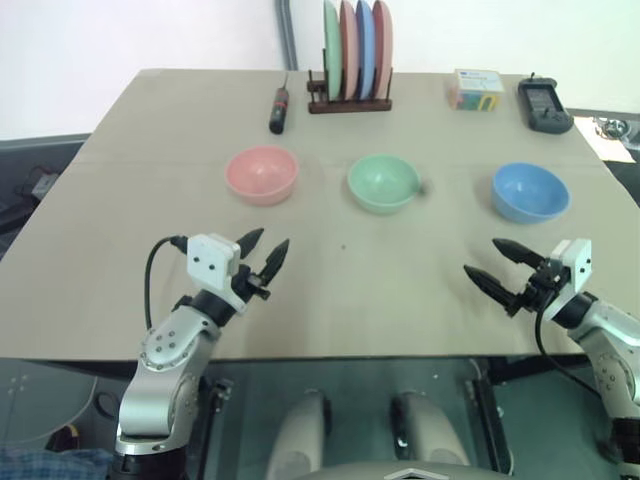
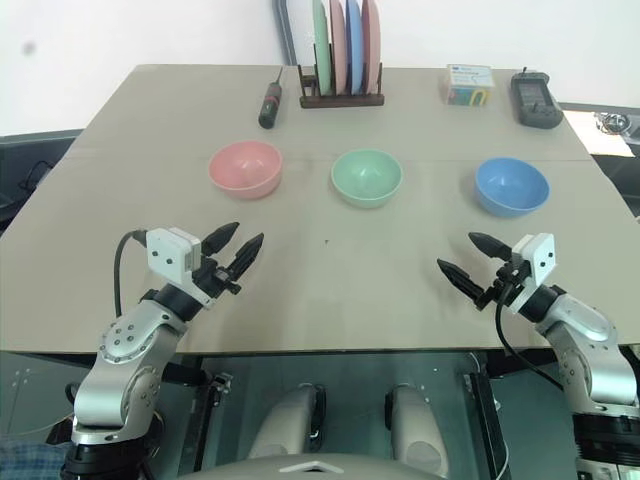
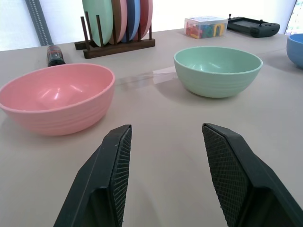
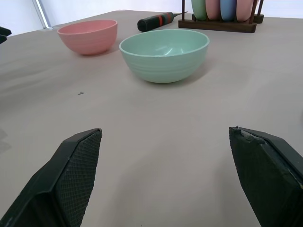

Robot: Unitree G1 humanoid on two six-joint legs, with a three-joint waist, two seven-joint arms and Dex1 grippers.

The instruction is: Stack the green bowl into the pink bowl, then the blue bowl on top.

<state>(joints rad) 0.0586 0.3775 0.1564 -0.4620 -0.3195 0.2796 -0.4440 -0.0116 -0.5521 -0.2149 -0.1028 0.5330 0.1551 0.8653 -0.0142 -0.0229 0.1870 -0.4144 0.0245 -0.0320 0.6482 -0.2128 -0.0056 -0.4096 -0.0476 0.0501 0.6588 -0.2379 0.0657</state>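
Three bowls stand in a row across the table, each apart from the others and empty. The pink bowl point(image 1: 262, 175) is on the left, the green bowl point(image 1: 383, 183) in the middle, the blue bowl point(image 1: 530, 191) on the right. My left gripper point(image 1: 263, 252) hovers near the front edge, just short of the pink bowl, open with nothing between its fingers. My right gripper point(image 1: 489, 262) hangs near the front right, short of the blue bowl, open wide and empty. The left wrist view has the pink bowl point(image 3: 57, 97) and green bowl point(image 3: 218, 70) ahead of the fingers.
A wooden rack point(image 1: 350, 98) of upright coloured plates stands at the back centre. A black-and-red tool point(image 1: 279, 109) lies to its left. A small box of coloured pieces point(image 1: 475, 88) and a black controller point(image 1: 543, 104) sit at the back right.
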